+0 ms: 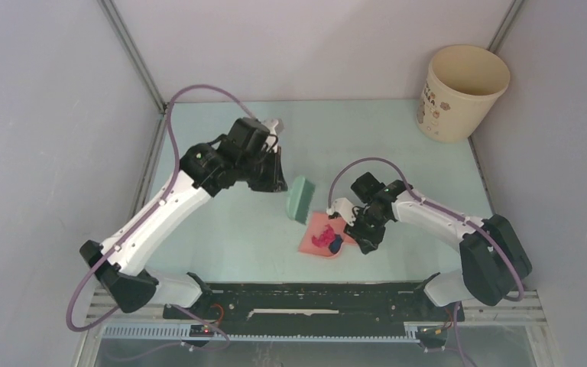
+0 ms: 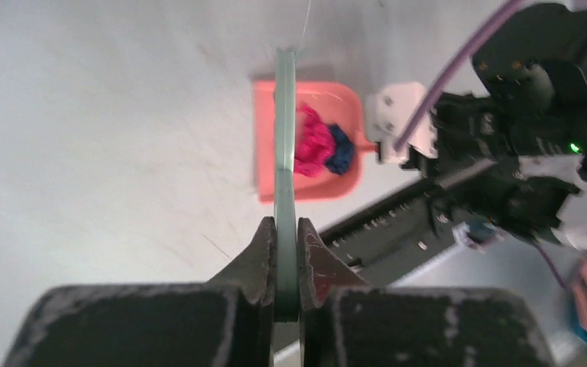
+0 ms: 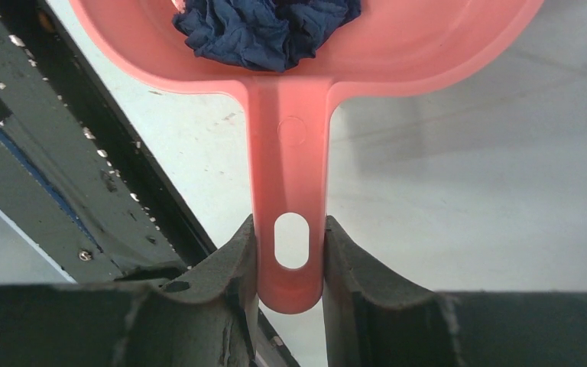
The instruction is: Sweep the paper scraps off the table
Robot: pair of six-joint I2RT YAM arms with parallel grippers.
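A pink dustpan [image 1: 311, 238] lies on the pale green table [image 1: 222, 229] near the front middle. Magenta and dark blue paper scraps [image 1: 329, 240] sit bunched inside it. In the left wrist view the scraps [image 2: 317, 143] rest in the pan [image 2: 269, 164] just right of the brush. My left gripper [image 1: 281, 183] is shut on the handle of the green hand brush [image 1: 300, 199], whose head hangs over the pan's far edge. That brush [image 2: 285, 153] shows edge-on between the left gripper [image 2: 286, 245] jaws. My right gripper [image 3: 290, 252] is shut on the dustpan handle [image 3: 289, 153]; a dark blue scrap [image 3: 264, 27] lies in the pan.
A cream bucket [image 1: 458, 92] stands at the far right corner of the table. Grey walls close in the left, back and right sides. A black rail [image 1: 313, 294] runs along the near edge, just in front of the dustpan.
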